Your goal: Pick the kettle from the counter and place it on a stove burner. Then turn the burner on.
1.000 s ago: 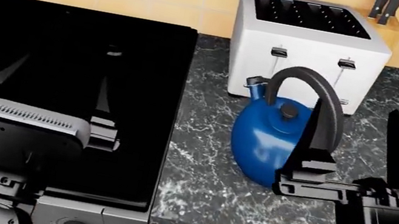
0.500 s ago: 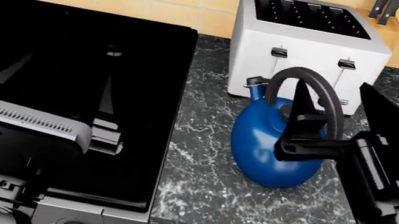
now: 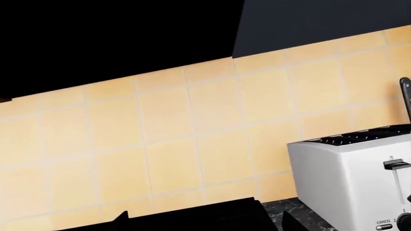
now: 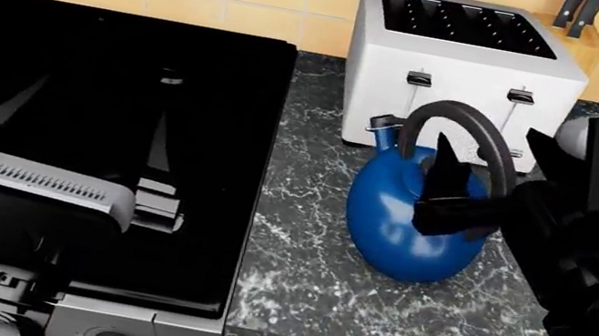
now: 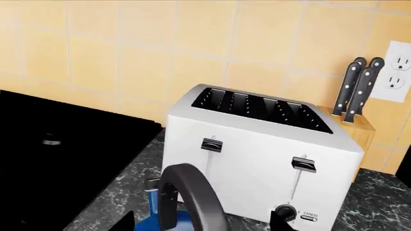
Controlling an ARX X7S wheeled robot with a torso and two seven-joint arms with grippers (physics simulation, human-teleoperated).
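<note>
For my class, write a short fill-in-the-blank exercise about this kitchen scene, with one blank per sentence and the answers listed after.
1. The kettle is coloured ____.
2. The kettle stands on the ____, not on the stove.
3. Directly behind the kettle stands a white ____.
4. The knife block holds knives with ____ handles.

Missing words: blue; counter; toaster; black

A: The kettle (image 4: pixel 396 217) body looks like glossy blue enamel; its arched handle (image 4: pixel 467 128) is matt black, maybe plastic.

B: And the counter (image 4: pixel 316 282)?

A: Polished dark stone with white veins. At its back edge, the toaster (image 4: pixel 454 61) seems satin white metal. At the back right corner, a pale wooden knife block (image 5: pixel 359 132).
</note>
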